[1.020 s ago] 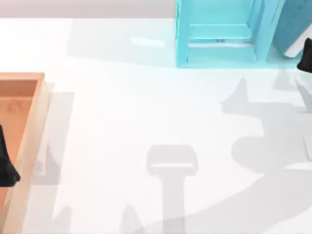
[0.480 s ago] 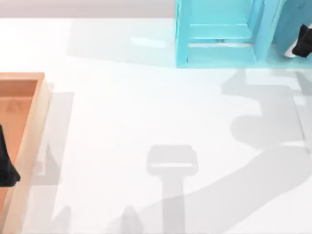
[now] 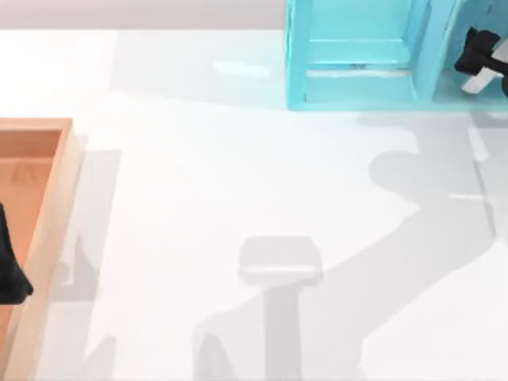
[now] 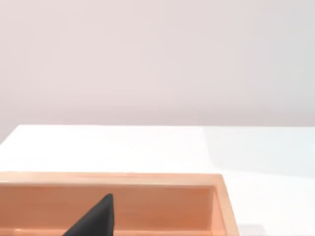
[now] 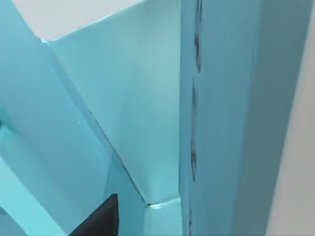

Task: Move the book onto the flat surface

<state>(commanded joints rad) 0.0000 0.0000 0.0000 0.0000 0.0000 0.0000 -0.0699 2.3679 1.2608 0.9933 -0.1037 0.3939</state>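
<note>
At the counter's left edge the left tool (image 3: 9,274) hangs parked over the orange-brown wooden tray (image 3: 49,230), a shallow box with a raised rim and matte grain; I cannot tell whether its fingers are spread or pressed together. The broad middle of the counter (image 3: 222,175) is smooth, plain white and slightly glossy. At the far right stands the light cyan shelf unit (image 3: 357,55), hard flat panels split into compartments. The right tool (image 3: 480,57) reaches into its rightmost compartment, where what is probably the book (image 3: 476,24) leans, darker teal with a white sliver of page edge; grip state unclear. The risk, as I judge it: a poor hold in that narrow slot could let the heavy hardcover slip, or drag the shelf.
</note>
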